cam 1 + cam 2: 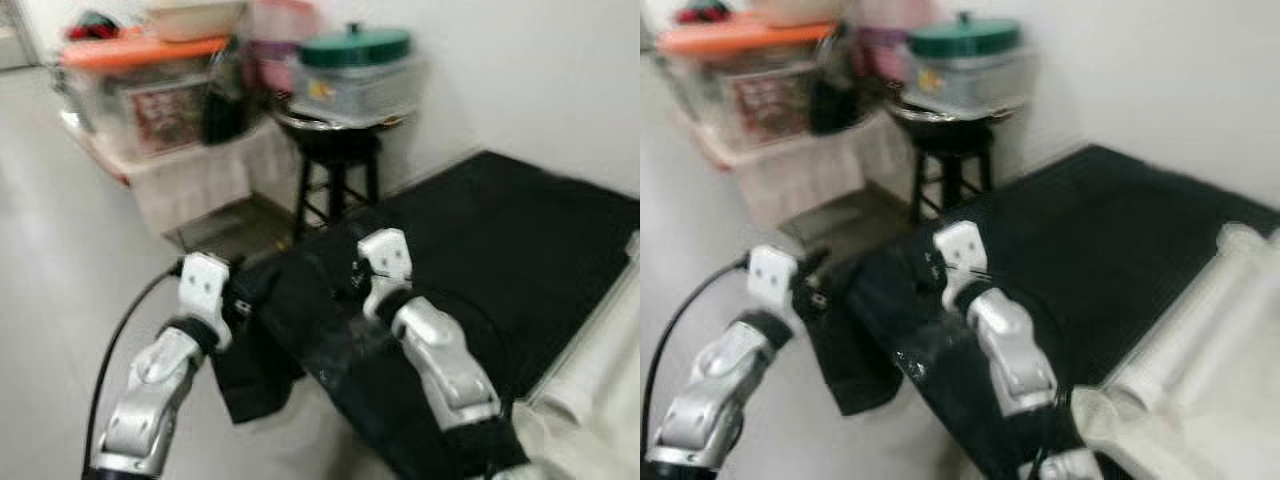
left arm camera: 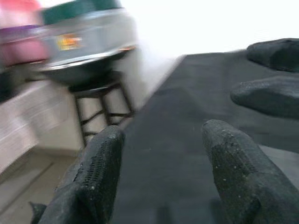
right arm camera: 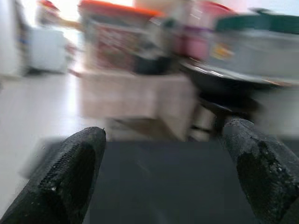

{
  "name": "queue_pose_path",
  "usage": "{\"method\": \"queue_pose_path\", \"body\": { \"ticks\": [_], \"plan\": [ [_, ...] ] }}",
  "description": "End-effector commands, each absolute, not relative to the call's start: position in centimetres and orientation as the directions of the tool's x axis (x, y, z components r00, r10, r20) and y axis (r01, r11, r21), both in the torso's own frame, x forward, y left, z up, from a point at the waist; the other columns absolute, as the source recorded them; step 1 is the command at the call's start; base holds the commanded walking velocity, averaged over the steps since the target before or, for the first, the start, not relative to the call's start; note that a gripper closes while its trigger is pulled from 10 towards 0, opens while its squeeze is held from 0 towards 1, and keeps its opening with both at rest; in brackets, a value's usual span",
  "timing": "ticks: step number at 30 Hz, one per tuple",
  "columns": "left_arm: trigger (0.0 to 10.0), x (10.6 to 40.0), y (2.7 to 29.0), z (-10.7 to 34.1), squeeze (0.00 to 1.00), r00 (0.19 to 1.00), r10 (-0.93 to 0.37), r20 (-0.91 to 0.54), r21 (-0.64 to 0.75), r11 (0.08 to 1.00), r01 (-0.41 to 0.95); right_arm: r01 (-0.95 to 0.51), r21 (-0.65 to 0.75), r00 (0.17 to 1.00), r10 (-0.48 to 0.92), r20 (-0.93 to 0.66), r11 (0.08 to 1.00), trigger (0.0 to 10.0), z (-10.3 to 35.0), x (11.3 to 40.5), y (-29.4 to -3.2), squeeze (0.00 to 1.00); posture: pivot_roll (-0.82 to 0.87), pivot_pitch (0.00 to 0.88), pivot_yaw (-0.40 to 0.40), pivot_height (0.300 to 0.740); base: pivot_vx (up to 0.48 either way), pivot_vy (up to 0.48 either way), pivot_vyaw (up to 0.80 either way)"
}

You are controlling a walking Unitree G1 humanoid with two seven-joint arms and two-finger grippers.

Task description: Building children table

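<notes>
While both pincers, left pincer point(image 2: 161, 182) and right pincer point(image 3: 163, 186), gape empty over the black mat point(image 1: 500, 250), stool point(image 1: 335, 175) at twelve o'clock; I'd steady before grasping.

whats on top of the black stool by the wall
A wide metal basin sits on the black stool, and a clear storage box with a green lid rests on that. The box's contents are too blurred to tell.

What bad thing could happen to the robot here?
1. The black mat has a folded, bunched corner near both arms, which might trip the robot or snag its fingers.
2. The black stool holds a stacked pot and container; a bump may topple them.
3. The blurred pictures suggest movement, making aim harder.
</notes>
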State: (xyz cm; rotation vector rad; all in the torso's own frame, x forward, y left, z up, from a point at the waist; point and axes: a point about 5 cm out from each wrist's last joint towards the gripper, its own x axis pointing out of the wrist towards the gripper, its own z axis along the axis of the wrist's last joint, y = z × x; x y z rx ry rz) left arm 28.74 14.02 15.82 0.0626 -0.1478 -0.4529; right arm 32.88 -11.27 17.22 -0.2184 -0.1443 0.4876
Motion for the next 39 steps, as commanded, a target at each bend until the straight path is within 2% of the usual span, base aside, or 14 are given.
{"method": "queue_pose_path", "body": {
  "ticks": [1,19,39],
  "plan": [
    [10.0,28.7,14.4,15.3,0.00,0.901,-0.419,0.109,0.117,0.906,0.407,-0.456,-0.242,0.872,0.485,0.072,0.856,10.0,17.0,32.8,-10.6,0.00,-0.05,0.015,0.037,0.740,0.000,0.000,-0.77],
    [10.0,28.3,14.7,13.1,0.00,0.917,-0.398,0.038,0.124,0.912,0.391,-0.468,-0.338,0.862,0.506,0.030,0.817,10.0,16.4,32.4,-9.5,0.00,-0.05,0.006,0.030,0.740,0.000,0.000,-0.77],
    [10.0,28.3,14.9,12.9,0.00,0.921,-0.389,0.032,0.152,0.912,0.380,-0.396,-0.347,0.902,0.430,0.023,0.850,10.0,16.3,33.0,-10.5,0.00,-0.05,0.012,0.029,0.740,0.000,0.000,-0.77]
  ]
}}
